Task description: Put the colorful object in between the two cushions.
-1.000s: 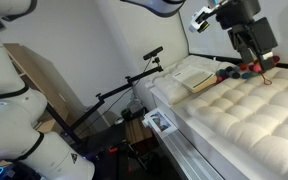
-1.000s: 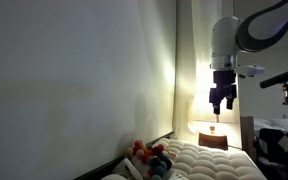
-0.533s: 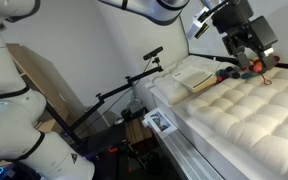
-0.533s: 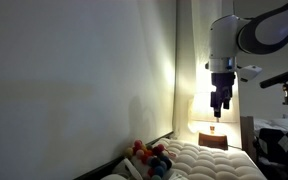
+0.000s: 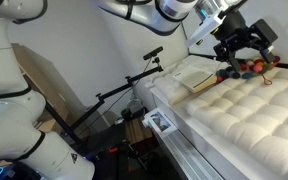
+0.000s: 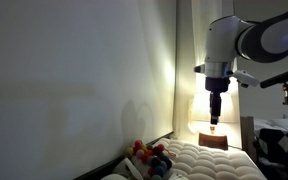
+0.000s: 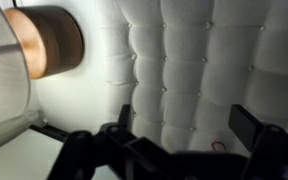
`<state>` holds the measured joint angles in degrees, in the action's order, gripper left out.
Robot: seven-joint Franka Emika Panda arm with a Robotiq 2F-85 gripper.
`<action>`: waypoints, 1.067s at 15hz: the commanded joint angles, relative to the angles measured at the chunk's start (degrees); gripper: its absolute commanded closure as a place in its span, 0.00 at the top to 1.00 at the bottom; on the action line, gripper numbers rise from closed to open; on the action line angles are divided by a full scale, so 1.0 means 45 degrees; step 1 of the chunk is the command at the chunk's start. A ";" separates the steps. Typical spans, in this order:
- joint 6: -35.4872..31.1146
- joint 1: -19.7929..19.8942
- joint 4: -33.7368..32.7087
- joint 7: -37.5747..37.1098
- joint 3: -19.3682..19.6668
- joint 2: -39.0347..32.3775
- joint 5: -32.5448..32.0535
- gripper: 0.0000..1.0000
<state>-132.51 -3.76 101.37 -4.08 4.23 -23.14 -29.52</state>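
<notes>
The colorful bead string (image 5: 252, 68) lies in a heap on the far end of the large tufted cushion (image 5: 254, 115). It also shows as a pile (image 6: 151, 160) at the near edge of the tufted cushion (image 6: 209, 162). The smaller smooth cushion (image 5: 190, 75) lies flat beside the tufted one. My gripper (image 5: 239, 52) hangs open and empty above the cushions, off to the lamp side of the beads, and is well above the cushion in an exterior view (image 6: 215, 117). In the wrist view the open fingers (image 7: 187, 125) frame the tufted cushion (image 7: 194, 60), with a small red loop (image 7: 218, 146) showing below.
A lit table lamp (image 6: 212, 132) stands behind the cushions; its shade and wooden base (image 7: 49, 40) fill the wrist view's left side. A black tripod arm (image 5: 134, 80) and a cardboard box (image 5: 44, 80) stand beside the bed. A white wall (image 6: 74, 80) runs alongside.
The arm has shifted slightly and the wrist has rotated, so the gripper now faces differently above the cushions. The beads and cushions have not moved.
</notes>
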 commanded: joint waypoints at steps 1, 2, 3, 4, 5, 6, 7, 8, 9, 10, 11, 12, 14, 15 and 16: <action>-0.1685 0.0924 -0.0178 0.2930 -0.0667 -0.0382 0.1451 1.00; -0.2183 0.1198 -0.0177 0.3818 -0.0906 -0.0489 0.2076 1.00; -0.2613 0.1468 -0.0140 0.4707 -0.1183 -0.0568 0.2696 1.00; -0.2778 0.1584 -0.0150 0.5205 -0.1340 -0.0650 0.3108 1.00; -0.2349 0.1095 -0.0041 0.4231 -0.0800 -0.0506 0.2548 1.00; -0.2526 0.1257 -0.0046 0.4702 -0.0953 -0.0582 0.2842 1.00; -0.2566 0.1329 -0.0054 0.4887 -0.1028 -0.0623 0.2940 1.00; -0.2572 0.1339 -0.0056 0.4913 -0.1044 -0.0636 0.2950 1.00; -0.2573 0.1337 -0.0058 0.4913 -0.1053 -0.0637 0.2951 1.00; -0.2574 0.1333 -0.0062 0.4915 -0.1067 -0.0636 0.2953 1.00; -0.2665 0.1565 -0.0131 0.5448 -0.1410 -0.0786 0.3438 1.00; -0.2631 0.1517 -0.0296 0.5366 -0.1397 -0.0943 0.3481 1.00; -0.2471 0.1794 -0.0688 0.6320 -0.1862 -0.1299 0.4159 1.00; -0.2422 0.1678 -0.0822 0.6323 -0.1784 -0.1421 0.4098 1.00; -0.2276 0.1806 -0.1103 0.6924 -0.2031 -0.1628 0.4376 1.00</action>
<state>-144.17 3.16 100.35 21.98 -2.85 -27.85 -12.42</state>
